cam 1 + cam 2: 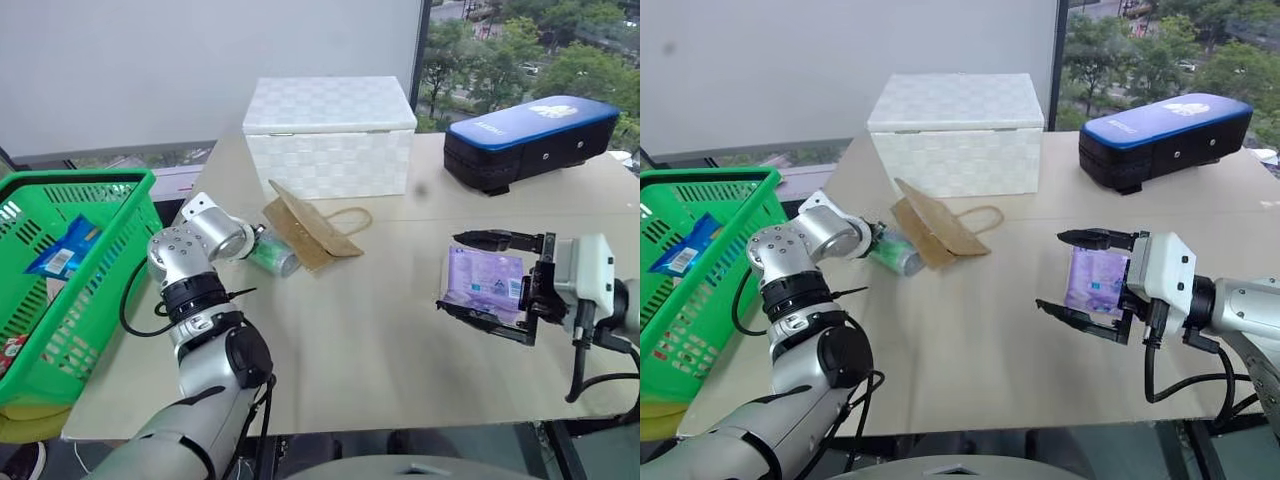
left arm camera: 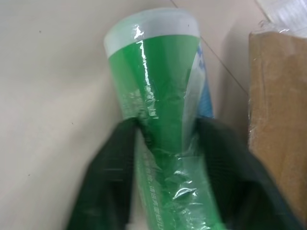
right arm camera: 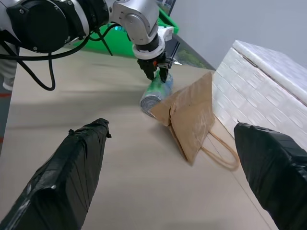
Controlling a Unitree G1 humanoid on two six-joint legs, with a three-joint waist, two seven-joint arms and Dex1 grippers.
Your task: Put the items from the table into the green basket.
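Green-and-white tube [image 1: 272,254] flat on table [image 1: 400,330], cap away from left gripper [image 3: 157,73].

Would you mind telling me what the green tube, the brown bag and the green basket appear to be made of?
The green-and-white cylindrical tube looks wrapped in glossy clear plastic film: it wrinkles and glints. The flat brown bag seems matte kraft paper with creased folds and string handles. The bright green lattice-sided basket looks like moulded rigid plastic, smooth and slightly shiny.

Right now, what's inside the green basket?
The green basket holds a blue packet and something red low at its near side. Its walls hide the rest of the floor.
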